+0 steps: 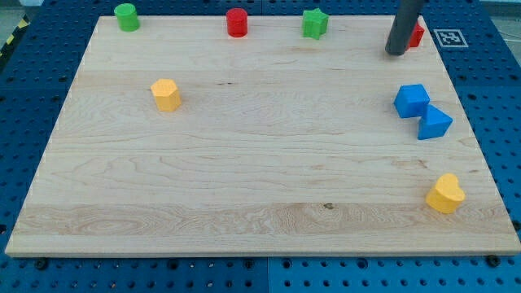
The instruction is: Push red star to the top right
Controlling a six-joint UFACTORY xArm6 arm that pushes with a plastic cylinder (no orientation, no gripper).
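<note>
The red star sits at the view's top right corner of the wooden board; only a small red part shows, the rest is hidden behind my rod. My tip rests on the board just left of the red star, touching or almost touching it.
A green cylinder, a red cylinder and a green star line the top edge. A yellow hexagon is at the left. A blue cube and blue triangle touch at the right. A yellow heart is at bottom right.
</note>
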